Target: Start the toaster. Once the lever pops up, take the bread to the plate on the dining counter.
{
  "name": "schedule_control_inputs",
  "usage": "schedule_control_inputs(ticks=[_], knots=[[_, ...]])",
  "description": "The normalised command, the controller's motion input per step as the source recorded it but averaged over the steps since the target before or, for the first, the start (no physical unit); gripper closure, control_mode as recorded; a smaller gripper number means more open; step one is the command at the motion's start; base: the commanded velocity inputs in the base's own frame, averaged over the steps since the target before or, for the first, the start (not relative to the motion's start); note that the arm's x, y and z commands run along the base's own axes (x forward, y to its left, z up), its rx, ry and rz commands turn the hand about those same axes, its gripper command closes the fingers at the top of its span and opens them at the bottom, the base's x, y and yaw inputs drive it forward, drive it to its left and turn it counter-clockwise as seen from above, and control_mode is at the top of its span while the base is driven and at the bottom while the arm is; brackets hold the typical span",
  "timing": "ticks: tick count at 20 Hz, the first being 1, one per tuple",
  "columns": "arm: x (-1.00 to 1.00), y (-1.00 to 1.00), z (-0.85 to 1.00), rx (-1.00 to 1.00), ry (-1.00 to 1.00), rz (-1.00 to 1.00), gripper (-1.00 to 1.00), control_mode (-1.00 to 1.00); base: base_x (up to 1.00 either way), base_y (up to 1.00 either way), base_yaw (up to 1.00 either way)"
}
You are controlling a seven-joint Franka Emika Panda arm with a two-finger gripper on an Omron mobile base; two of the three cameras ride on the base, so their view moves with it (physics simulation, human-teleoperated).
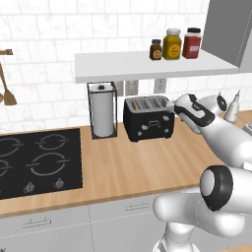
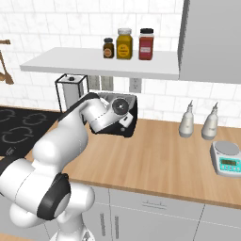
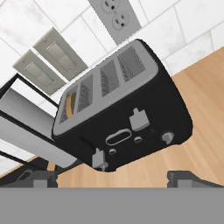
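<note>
Left base view, black toaster (image 1: 148, 118) on the wood counter (image 1: 133, 162) just right of the paper towel holder (image 1: 102, 110), right base view, arm hiding most of the toaster, hand view, gripper (image 3: 111, 178) fingers spread wide and empty before the toaster front, bread (image 3: 69, 105) in the toaster's end slot.

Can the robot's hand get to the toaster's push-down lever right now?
Probably yes. The open gripper faces the toaster front, and nothing stands between its fingers and the levers.

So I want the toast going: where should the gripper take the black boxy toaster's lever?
Press the pale lever on the black boxy toaster front, under the slot holding the tan bread slice. Come from above with the open gripper; the tab juts out.
</note>
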Motion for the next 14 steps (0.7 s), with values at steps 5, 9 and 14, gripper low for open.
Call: schedule_control_inputs(ticks=[5,9,14], knots=[[0.00,0.00,0.00,0.00,0.00,0.00,-1.00,-1.00,0.00,0.00,0.00],[0.00,0.00,0.00,0.00,0.00,0.00,-1.00,-1.00,0.00,0.00,0.00],[0.00,0.00,0.00,0.00,0.00,0.00,-1.00,-1.00,0.00,0.00,0.00]])
